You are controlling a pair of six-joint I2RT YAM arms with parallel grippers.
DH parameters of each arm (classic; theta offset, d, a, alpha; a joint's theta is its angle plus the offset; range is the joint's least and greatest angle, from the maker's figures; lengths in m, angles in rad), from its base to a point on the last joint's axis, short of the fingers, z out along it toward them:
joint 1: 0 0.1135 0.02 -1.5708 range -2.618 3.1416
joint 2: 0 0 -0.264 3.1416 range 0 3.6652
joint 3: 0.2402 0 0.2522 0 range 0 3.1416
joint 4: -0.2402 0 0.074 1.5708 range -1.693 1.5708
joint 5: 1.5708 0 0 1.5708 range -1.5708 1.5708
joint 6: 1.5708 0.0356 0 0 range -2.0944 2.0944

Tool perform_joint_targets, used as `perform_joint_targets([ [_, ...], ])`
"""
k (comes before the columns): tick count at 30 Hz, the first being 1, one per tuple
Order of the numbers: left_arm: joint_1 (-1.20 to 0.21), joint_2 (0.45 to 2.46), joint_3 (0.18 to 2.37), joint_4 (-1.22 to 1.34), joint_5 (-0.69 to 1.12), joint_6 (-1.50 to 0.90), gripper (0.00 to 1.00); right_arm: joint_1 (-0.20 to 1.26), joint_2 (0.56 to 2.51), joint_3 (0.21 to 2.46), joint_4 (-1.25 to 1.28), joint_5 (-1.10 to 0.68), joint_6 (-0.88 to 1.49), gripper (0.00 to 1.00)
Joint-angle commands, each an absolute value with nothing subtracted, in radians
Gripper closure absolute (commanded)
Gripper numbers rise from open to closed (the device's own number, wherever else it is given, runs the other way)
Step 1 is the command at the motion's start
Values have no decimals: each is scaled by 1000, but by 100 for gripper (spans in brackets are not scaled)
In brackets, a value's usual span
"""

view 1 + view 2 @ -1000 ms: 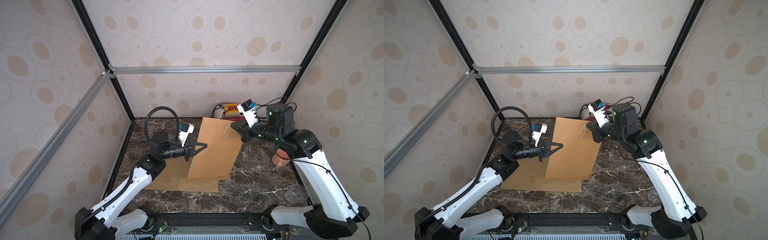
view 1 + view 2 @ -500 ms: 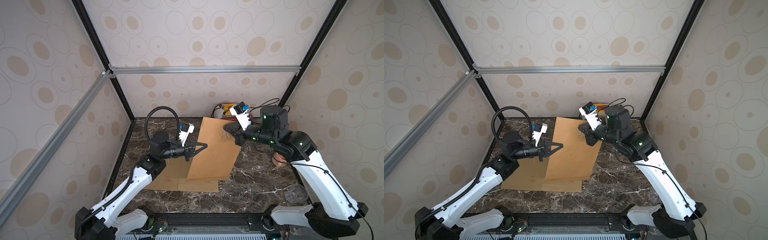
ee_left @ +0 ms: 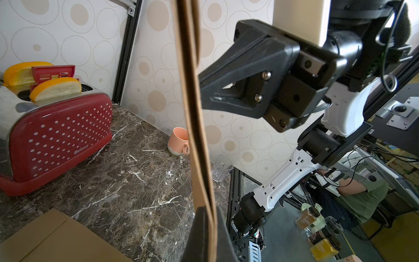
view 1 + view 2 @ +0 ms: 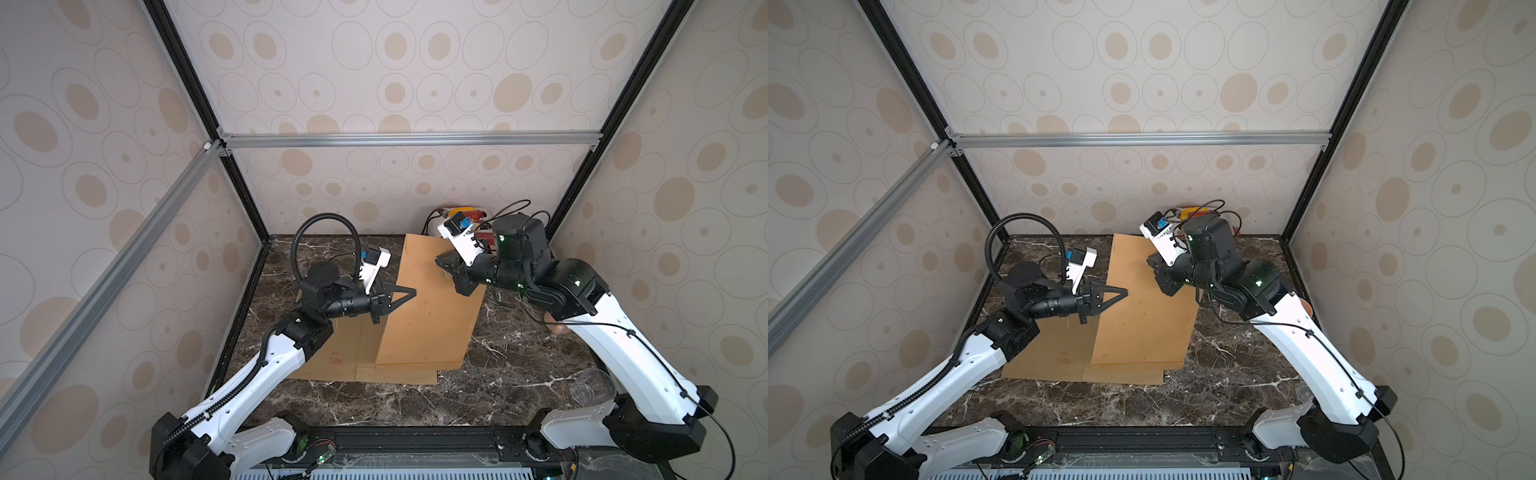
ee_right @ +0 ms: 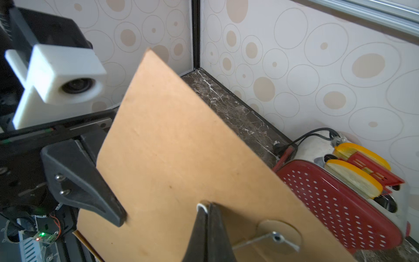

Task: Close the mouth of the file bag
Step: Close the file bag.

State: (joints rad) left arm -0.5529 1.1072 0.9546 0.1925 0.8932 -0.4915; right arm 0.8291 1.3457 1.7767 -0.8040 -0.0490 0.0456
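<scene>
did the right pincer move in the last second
Yes: the right pincer has shifted leftward in both top views, further across the file bag and away from the black rear corner post.

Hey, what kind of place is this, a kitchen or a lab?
Probably a robot lab's test cell dressed as a kitchen counter: an aluminium frame with wallpapered panels encloses a marble-look tabletop, a red toaster stands at the back, and the left arm and right arm are mounted in front.
</scene>
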Motion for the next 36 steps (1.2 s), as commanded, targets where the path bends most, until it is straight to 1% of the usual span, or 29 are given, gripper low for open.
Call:
perform_joint_targets([
  [1,-565,1104,1006,203,911,-463,100,834,1333,1805,-830,45,23,100],
  [4,-566,1106,1005,202,914,-461,100,834,1310,1790,-816,96,-10,100],
  [9,-568,1109,1009,204,922,-463,100,833,1314,1808,-811,46,-39,100],
  [12,-572,1109,1008,202,921,-462,100,833,1335,1832,-817,44,-48,100],
  [19,-574,1111,1011,193,922,-459,100,835,1361,1827,-782,-81,-11,100],
  [23,-574,1109,1011,193,922,-460,100,841,1333,1767,-750,-127,25,100],
  [29,-574,1113,1013,195,923,-465,100,851,1287,1724,-757,-112,50,100],
  [36,-573,1117,1011,202,923,-469,100,896,1293,1739,-780,-89,58,100],
])
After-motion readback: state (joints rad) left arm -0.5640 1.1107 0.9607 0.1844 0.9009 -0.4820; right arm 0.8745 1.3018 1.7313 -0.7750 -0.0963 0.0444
